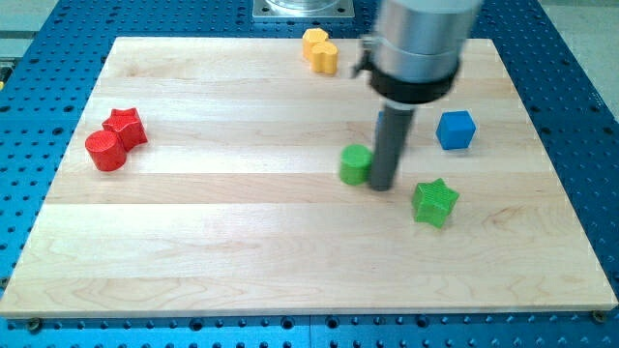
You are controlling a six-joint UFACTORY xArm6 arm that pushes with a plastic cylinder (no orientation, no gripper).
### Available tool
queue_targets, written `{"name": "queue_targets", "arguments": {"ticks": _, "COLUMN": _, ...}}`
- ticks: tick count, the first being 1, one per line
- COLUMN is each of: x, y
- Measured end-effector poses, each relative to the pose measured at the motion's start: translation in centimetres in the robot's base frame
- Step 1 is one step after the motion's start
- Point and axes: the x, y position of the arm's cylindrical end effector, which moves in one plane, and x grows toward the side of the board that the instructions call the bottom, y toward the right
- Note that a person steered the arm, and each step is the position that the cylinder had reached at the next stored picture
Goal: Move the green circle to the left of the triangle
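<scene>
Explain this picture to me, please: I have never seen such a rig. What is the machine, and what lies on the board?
One camera looks down at a pale wooden board on a blue perforated table. The silver cylinder is a robot arm ending in a straight dark rod; it holds nothing and only pushes. My tip rests against the view's right side of the green round block. Also there: a green star block, a blue cube, two yellow blocks touching, and a red star beside a red round block.
</scene>
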Motion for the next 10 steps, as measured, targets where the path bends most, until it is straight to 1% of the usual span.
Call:
{"name": "queue_targets", "arguments": {"ticks": 1, "x": 2.2, "y": -3.2}}
{"name": "queue_targets", "arguments": {"ticks": 2, "x": -1.7, "y": -7.5}}
{"name": "queue_targets", "arguments": {"ticks": 3, "x": -6.4, "y": -1.0}}
{"name": "queue_targets", "arguments": {"ticks": 4, "x": -3.3, "y": -6.2}}
{"name": "queue_targets", "arguments": {"ticks": 5, "x": -1.0, "y": 4.7}}
{"name": "queue_targets", "arguments": {"ticks": 6, "x": -2.4, "y": 4.3}}
{"name": "queue_targets", "arguments": {"ticks": 7, "x": -4.2, "y": -0.3}}
{"name": "queue_targets", "arguments": {"ticks": 8, "x": -4.2, "y": -5.0}}
{"name": "queue_targets", "arguments": {"ticks": 9, "x": -7.5, "y": -8.0}}
{"name": "queue_targets", "arguments": {"ticks": 10, "x": -12.1, "y": -5.6}}
